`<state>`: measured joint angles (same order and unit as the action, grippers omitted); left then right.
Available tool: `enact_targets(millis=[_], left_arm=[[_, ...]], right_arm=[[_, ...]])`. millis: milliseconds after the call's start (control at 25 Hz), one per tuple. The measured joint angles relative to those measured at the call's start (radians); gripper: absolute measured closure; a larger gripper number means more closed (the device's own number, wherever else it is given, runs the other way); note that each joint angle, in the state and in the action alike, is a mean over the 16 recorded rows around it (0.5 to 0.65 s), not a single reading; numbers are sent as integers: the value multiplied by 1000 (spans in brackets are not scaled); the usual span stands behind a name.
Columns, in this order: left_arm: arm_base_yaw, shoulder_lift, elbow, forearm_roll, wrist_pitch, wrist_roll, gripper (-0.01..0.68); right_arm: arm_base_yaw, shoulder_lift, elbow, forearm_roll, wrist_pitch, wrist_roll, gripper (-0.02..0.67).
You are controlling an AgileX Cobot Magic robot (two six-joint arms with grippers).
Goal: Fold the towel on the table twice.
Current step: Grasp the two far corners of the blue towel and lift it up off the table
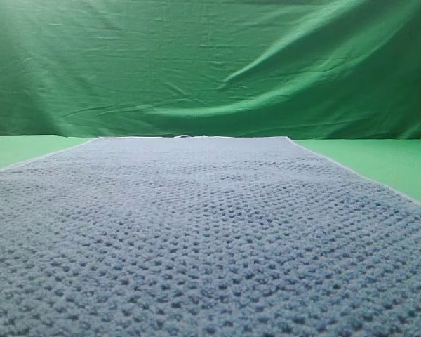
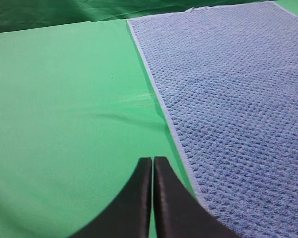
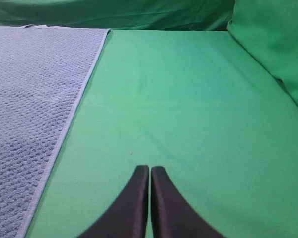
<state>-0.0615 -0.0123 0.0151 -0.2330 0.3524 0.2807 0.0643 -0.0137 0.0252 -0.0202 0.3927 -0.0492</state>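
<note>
Green-draped backdrop (image 1: pixel 210 63): studio-like test setup

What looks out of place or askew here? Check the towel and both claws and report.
Nothing stands out. The towel lies spread flat and unfolded on the table, its edges straight. The only small irregularity is a slight bump on its far hem. The left claw and right claw are shut, empty, over bare table beside the towel.
</note>
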Motion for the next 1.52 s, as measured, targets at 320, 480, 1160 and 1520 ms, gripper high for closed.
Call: enact_targets(millis=[320, 480, 1160, 1520], left_arm=[[0, 0, 0, 0, 0, 5, 673], [0, 0, 0, -7, -4, 7, 673], [0, 0, -3, -406, -440, 8, 673], [0, 66, -136, -430, -375, 16, 673]], right_arm=[[0, 0, 0, 0, 0, 0, 649], [0, 0, 0, 0, -6, -1, 649], [0, 0, 2, 3, -346, 4, 649], [0, 40, -95, 4, -310, 65, 649]])
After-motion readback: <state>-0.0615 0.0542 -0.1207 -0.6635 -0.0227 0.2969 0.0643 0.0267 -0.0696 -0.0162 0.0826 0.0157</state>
